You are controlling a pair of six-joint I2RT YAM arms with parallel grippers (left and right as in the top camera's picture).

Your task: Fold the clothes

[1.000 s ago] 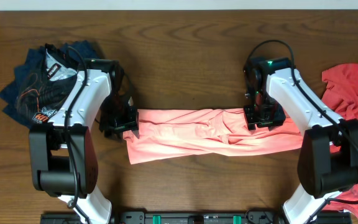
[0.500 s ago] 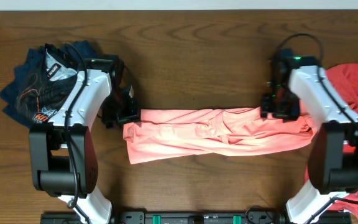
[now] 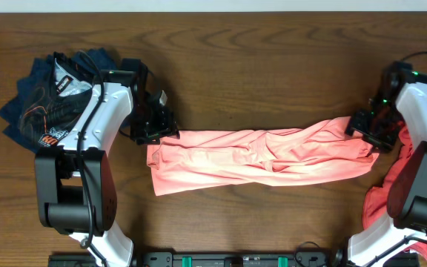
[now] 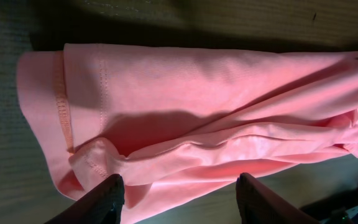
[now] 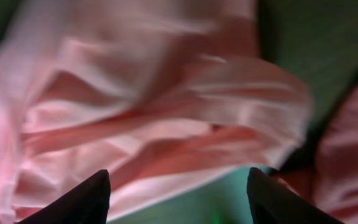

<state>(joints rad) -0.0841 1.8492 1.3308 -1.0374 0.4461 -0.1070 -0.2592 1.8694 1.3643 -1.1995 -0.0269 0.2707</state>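
the light salmon-pink soft cloth t-shirt (image 3: 262, 159) lies bunched in a long band across the frame's middle on the brown wooden tabletop (image 3: 258, 52). limp and light, it likely wants pinching at its hemmed ends. there the left end effector (image 3: 161, 130) and the right end effector (image 3: 363, 132) hang released, jaws apart.

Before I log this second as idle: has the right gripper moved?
Yes. The right gripper has moved right along the salmon-pink T-shirt, toward the coral-red shirt.
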